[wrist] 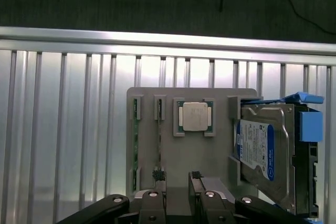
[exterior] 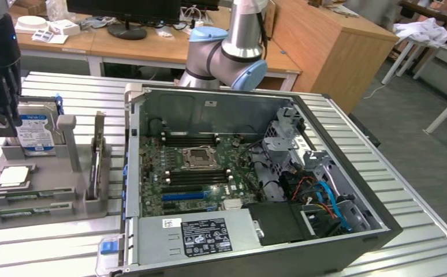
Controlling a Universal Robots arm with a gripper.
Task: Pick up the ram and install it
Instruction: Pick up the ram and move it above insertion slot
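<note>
A big wooden cabinet stands behind the shiny ribbed metal bench. Beside the cabinet is a long wooden desk with a dark monitor. On the cabinet's other side are grey floor and a white cloth.

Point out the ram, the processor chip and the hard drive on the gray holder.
ram (wrist: 159, 142): wrist view, thin edge of the stick in its slot.
processor chip (wrist: 193, 115): wrist view, middle of its metal lid.
hard drive (wrist: 256, 148): wrist view, its blue-white label.

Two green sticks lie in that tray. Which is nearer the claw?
The thin green circuit-board stick beside the square silver chip; the gripper hangs over its end. The other hugs the edge of the grey tray.
</note>
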